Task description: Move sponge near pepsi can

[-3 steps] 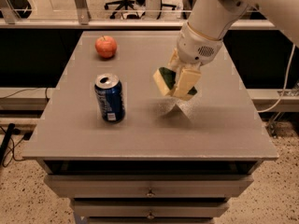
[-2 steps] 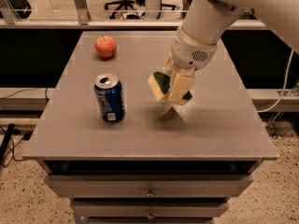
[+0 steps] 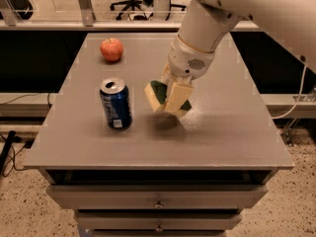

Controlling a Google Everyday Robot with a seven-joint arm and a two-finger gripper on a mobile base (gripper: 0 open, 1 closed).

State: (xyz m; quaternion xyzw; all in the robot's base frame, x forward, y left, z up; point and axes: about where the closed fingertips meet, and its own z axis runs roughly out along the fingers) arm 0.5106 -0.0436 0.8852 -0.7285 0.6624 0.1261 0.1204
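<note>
**Sponge aloft beside the can**

The sponge (image 3: pixel 157 94), dark green over pale yellow foam, hangs tilted above the desk (image 3: pixel 227 132), between the opening jaws of the gripper (image 3: pixel 173 100). The pepsi can (image 3: pixel 116 104), blue with a silver top, stands upright near it, not touching.

— Where does your one camera sit?
— High in front of the grey rectangular counter (image 3: pixel 232 137). You look down at an angle over its near edge and drawer fronts, facing its far side and the floor beyond.
— How near?
— Near enough that the whole top fills most of your view. The pale two-finger end effector (image 3: pixel 170 101) hangs mid-frame above the top, opening around the green-topped yellow foam sponge (image 3: pixel 158 89). Its white arm enters from the view's top right.
</note>
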